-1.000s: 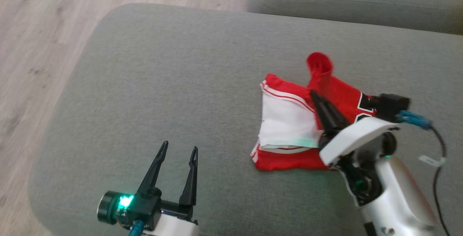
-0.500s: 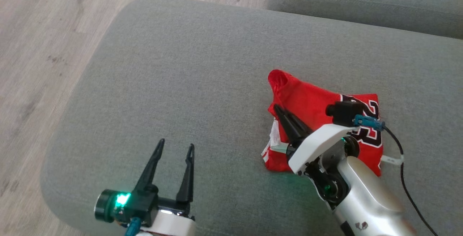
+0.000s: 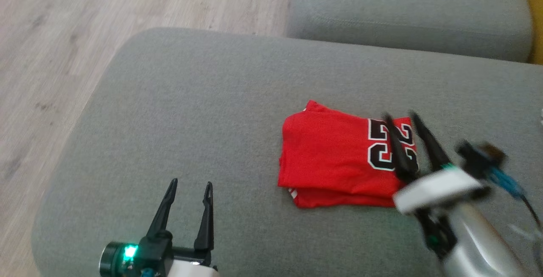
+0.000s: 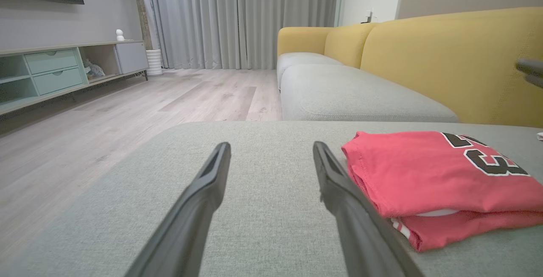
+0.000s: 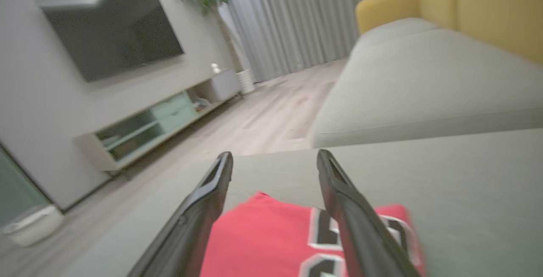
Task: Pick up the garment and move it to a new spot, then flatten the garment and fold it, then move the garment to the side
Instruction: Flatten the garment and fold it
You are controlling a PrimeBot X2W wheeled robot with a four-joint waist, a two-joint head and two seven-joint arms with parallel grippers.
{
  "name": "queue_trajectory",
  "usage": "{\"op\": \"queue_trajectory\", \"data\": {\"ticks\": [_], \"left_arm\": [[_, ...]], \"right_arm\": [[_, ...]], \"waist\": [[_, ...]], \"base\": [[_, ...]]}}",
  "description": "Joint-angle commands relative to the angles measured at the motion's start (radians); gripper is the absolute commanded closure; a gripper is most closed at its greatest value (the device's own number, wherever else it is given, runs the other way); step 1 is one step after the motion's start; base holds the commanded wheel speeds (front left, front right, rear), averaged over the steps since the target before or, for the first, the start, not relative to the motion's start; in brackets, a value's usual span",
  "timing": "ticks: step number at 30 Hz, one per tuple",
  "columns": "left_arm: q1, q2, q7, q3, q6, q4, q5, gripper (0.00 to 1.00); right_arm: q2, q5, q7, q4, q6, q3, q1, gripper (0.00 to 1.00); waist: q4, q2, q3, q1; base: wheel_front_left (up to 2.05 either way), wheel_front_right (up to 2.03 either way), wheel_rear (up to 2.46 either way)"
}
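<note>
The garment (image 3: 331,154) is a red jersey with black and white numbers, folded into a flat rectangle on the grey sofa cushion (image 3: 191,111). Over its right edge hovers my right gripper (image 3: 400,116), open and empty, blurred by motion. From the right wrist view, the garment (image 5: 263,243) lies below the spread fingers of the right gripper (image 5: 275,155). At the lower left my left gripper (image 3: 190,183) stands open, apart from the cloth. The left wrist view has the garment (image 4: 428,175) just right of the left gripper (image 4: 271,145).
A second grey cushion (image 3: 407,9) lies beyond, with a yellow sofa back (image 4: 449,56) behind it. Wooden floor (image 3: 51,48) runs along the cushion's left edge. A TV cabinet (image 4: 51,73) stands across the room.
My right gripper has let go of the garment and drawn back to the right. The lifted red flap now lies flat, covering the white inside. The head camera has shifted.
</note>
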Motion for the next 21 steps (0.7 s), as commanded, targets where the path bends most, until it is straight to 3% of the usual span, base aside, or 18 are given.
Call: {"op": "queue_trajectory", "data": {"ticks": [1,6,11,21], "left_arm": [[-0.025,-0.007,-0.008,0.046,-0.004,-0.034,-0.006,0.0],[0.004,-0.017,-0.008,0.072,-0.008,-0.031,-0.008,0.0],[0.035,-0.02,-0.008,0.101,-0.018,-0.019,0.016,0.0],[0.079,-0.023,-0.008,0.152,-0.055,0.012,0.066,0.0]], "right_arm": [[-0.027,-0.048,-0.025,-0.026,0.007,-0.024,0.036,0.0],[-0.023,-0.203,-0.041,-0.094,0.007,-0.182,0.187,0.0],[0.039,-0.326,-0.041,-0.214,0.007,-0.283,0.354,0.0],[0.087,-0.417,-0.042,-0.27,0.007,-0.299,0.517,0.0]], "waist": [[-0.024,0.0,-0.027,0.0001],[-0.053,0.0,-0.066,0.0001],[-0.067,0.0,-0.112,0.0001],[-0.078,0.0,-0.145,0.0001]], "base": [[0.0,0.0,0.0],[0.0,0.0,0.0],[0.0,0.0,0.0],[0.0,0.0,0.0]]}}
